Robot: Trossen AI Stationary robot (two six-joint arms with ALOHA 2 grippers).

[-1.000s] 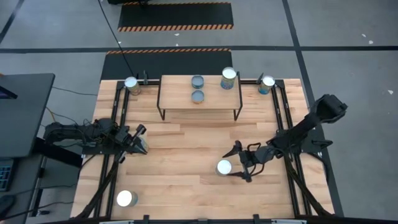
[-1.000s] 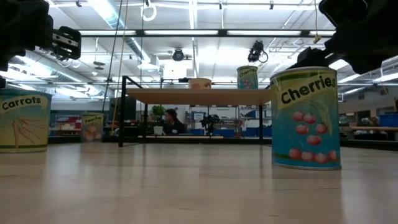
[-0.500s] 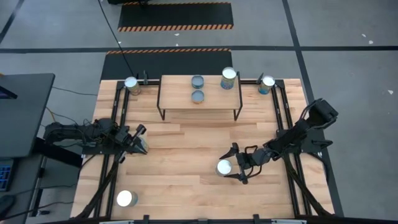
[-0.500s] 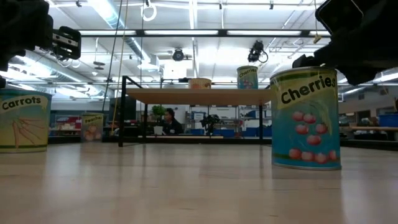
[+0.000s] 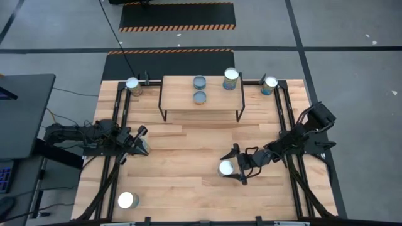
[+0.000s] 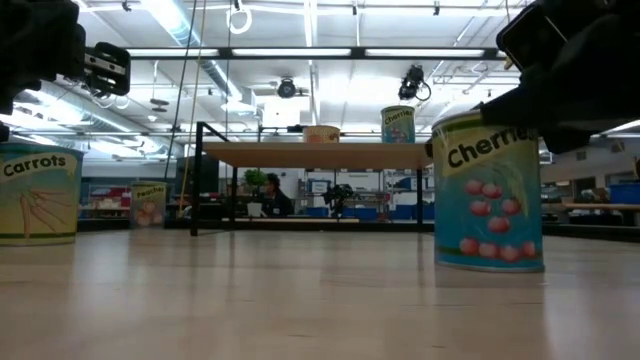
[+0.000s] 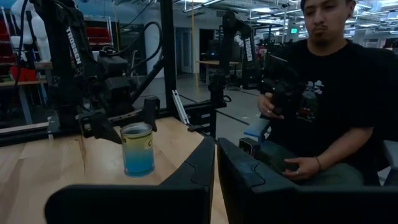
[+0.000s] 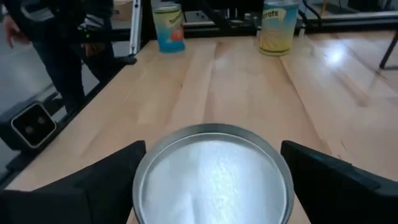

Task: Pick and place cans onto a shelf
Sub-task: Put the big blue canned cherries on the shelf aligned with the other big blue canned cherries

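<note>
The right gripper (image 5: 234,164) is seen low over the desk (image 5: 188,163), toward the right part of the front half. Its fingers (image 8: 106,177) are spread wide, one on each side of the cherries can (image 5: 226,168). The can is seen standing upright between them. Whether the fingers are touching the can cannot be told. In the low view the can (image 6: 488,190) is shown with the dark gripper around its top.

The left gripper (image 5: 143,143) is held above the left side of the desk, with its fingers (image 7: 186,180) pressed together and nothing in them.

The shelf (image 5: 201,100) is placed at the middle of the back edge of the desk. Three cans are set on it: two small grey-topped cans (image 5: 200,82) near its middle, one behind the other, and a taller can (image 5: 231,78) at its right end.

A can (image 5: 133,86) is seen at the back left corner of the desk, just beside the shelf. Another can (image 5: 270,85) is at the back right corner. A carrots can (image 5: 128,201) is near the left gripper.

A person (image 7: 323,93) in a black shirt is seen sitting past the front edge of the desk.
</note>
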